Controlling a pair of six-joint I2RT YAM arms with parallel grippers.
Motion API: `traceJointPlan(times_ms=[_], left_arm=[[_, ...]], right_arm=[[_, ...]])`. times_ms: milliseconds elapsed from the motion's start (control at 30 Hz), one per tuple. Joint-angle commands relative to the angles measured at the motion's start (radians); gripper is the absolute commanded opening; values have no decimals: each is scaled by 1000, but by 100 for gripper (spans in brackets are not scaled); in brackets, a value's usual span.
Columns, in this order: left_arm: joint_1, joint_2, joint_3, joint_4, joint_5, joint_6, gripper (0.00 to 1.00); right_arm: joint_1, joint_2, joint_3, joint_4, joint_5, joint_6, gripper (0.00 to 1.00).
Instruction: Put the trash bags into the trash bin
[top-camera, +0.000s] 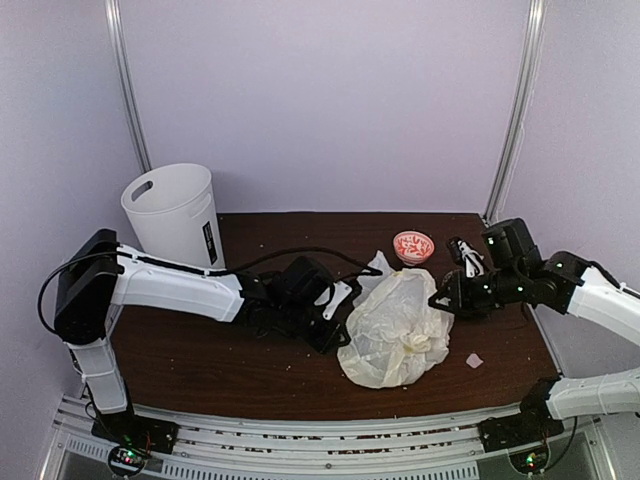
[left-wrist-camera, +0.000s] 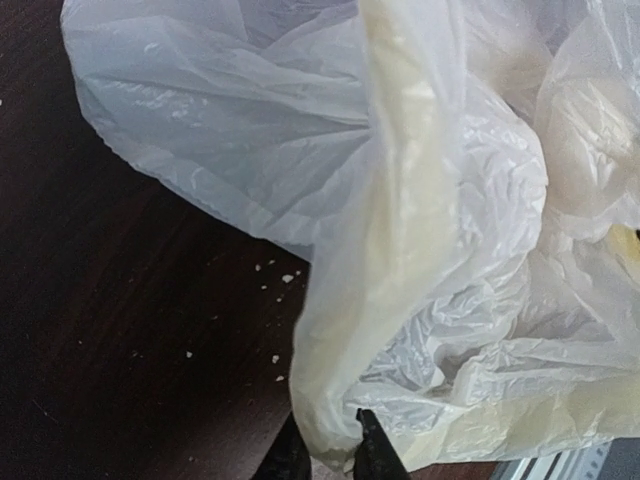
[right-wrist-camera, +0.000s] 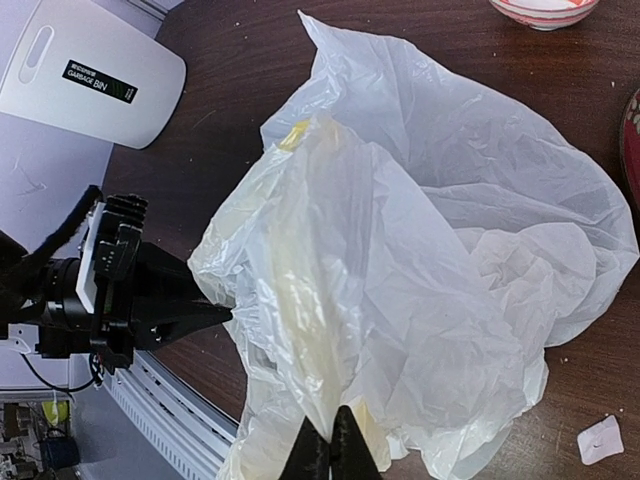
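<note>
Brown table (top-camera: 200, 360) is bearing the bag (top-camera: 395, 330) at mid-right, well apart from the bin (top-camera: 175, 215) at far left; left gripper (left-wrist-camera: 330, 452) and right gripper (right-wrist-camera: 330, 445) are each pinching a thin fold; risk: slick film slipping free, or draping over the rim.

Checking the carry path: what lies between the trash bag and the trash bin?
In the top view, only the left arm and its black cable lie between the trash bag and the trash bin; no loose items.
</note>
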Motion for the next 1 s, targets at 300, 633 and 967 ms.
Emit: traceJointPlan(times_ms=[300, 633, 967], left_arm=[[3, -96, -83, 56, 6, -26, 0], [8, -208, 58, -62, -124, -56, 0], [23, 38, 1183, -408, -368, 71, 0]], right_arm=[[6, -57, -75, -60, 74, 9, 0], [5, 32, 111, -158, 238, -91, 0], [24, 426, 1118, -225, 314, -225, 0]])
